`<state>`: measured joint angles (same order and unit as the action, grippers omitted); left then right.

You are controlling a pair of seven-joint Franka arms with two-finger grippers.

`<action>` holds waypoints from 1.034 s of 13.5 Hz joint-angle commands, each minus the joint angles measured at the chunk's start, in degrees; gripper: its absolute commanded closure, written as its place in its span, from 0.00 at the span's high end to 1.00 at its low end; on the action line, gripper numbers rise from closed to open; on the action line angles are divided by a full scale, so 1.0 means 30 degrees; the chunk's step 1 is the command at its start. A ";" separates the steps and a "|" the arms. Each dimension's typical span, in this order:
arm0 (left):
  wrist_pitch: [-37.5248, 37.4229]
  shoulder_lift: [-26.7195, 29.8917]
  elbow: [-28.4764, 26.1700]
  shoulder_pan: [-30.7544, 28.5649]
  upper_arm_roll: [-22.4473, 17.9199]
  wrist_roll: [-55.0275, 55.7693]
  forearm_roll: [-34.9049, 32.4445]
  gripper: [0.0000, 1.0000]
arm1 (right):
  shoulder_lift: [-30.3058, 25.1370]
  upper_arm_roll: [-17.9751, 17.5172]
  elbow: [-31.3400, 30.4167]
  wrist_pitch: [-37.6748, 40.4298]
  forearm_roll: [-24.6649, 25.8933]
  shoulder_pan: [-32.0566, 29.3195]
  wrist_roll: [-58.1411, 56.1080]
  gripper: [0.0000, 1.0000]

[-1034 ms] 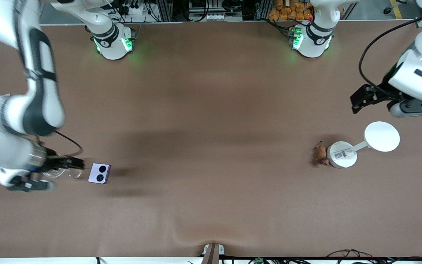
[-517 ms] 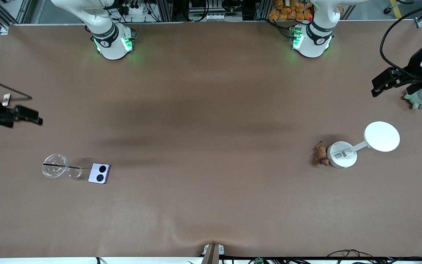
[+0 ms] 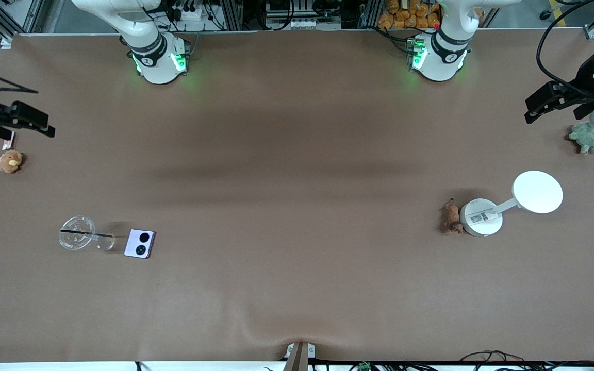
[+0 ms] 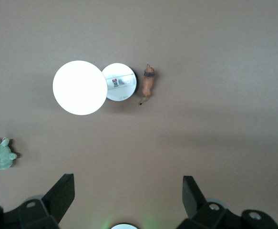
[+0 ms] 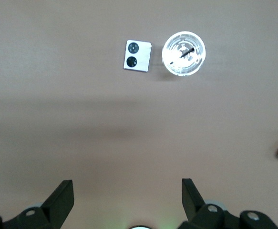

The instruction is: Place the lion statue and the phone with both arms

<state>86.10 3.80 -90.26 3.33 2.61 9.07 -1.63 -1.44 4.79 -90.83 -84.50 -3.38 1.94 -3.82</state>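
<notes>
Phone (image 3: 139,243) and lion statue (image 3: 450,216) both lie loose on the surface (image 3: 297,154), phone beside a clear stand (image 3: 77,239), lion close beside a white stand (image 3: 481,217). Since a second ago we have pulled both arms outward, the right one also up, so placing looks finished. We count one phone, one lion, two stands, two plush toys; left end effector (image 4: 128,191) and right end effector (image 5: 127,190) hang wide open, empty.

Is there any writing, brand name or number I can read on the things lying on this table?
None can be read.
White round stand beside the lion statue: a label with a red mark and dark print, too small to read.
Small card by the orange-brown plush toy: too small to read.
Phone: two black circles, no text visible.
Both arm bases: small dark marks, illegible.
</notes>
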 commanded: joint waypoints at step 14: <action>-0.0897 0.1635 -0.1410 -0.0349 -0.0109 -0.0183 0.0952 1.00 | -0.1074 -0.0365 -0.0427 0.0217 0.1099 -0.0352 0.0423 1.00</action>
<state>84.23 7.42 -93.90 2.62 1.98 8.82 0.12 -3.39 4.80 -91.88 -84.43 -1.07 1.93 -3.38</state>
